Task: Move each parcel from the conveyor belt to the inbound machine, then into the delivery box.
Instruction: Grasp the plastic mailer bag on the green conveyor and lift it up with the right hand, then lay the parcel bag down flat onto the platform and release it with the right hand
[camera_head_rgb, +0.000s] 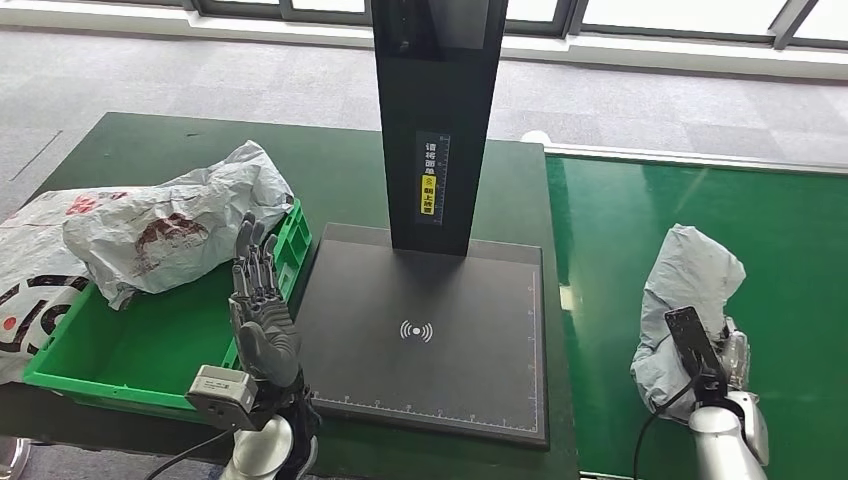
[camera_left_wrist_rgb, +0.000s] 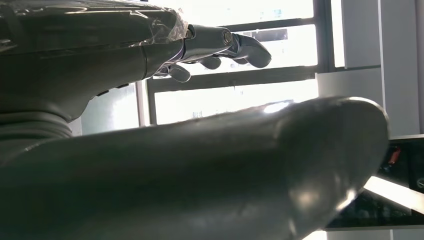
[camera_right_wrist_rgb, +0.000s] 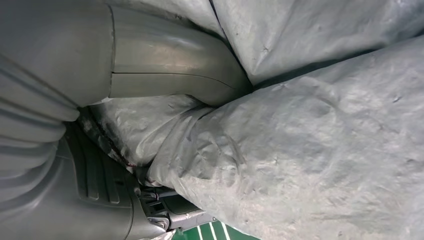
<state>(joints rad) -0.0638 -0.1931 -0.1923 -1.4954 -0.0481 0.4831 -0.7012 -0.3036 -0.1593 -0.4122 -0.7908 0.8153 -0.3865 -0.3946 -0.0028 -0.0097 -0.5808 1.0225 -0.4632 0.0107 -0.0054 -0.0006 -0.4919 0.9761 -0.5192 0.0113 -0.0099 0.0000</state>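
Note:
A grey plastic-wrapped parcel (camera_head_rgb: 683, 300) stands on the green conveyor belt (camera_head_rgb: 790, 250) at the right. My right hand (camera_head_rgb: 722, 355) grips its near lower side; in the right wrist view the thumb (camera_right_wrist_rgb: 165, 65) presses into the parcel's wrinkled wrap (camera_right_wrist_rgb: 320, 150). The black inbound machine (camera_head_rgb: 430, 330) lies in the middle, its flat pad bare beneath a black upright post (camera_head_rgb: 437, 110). My left hand (camera_head_rgb: 258, 300) is raised, fingers straight and apart, holding nothing, at the pad's left edge beside the green delivery box (camera_head_rgb: 120, 350). Its fingers (camera_left_wrist_rgb: 225, 45) point up toward bright windows.
A crumpled white and grey parcel (camera_head_rgb: 180, 225) lies across the green box's far side. Another white bag with dark print (camera_head_rgb: 25, 270) hangs over the box's left rim. The dark green table (camera_head_rgb: 340, 170) ends near my body.

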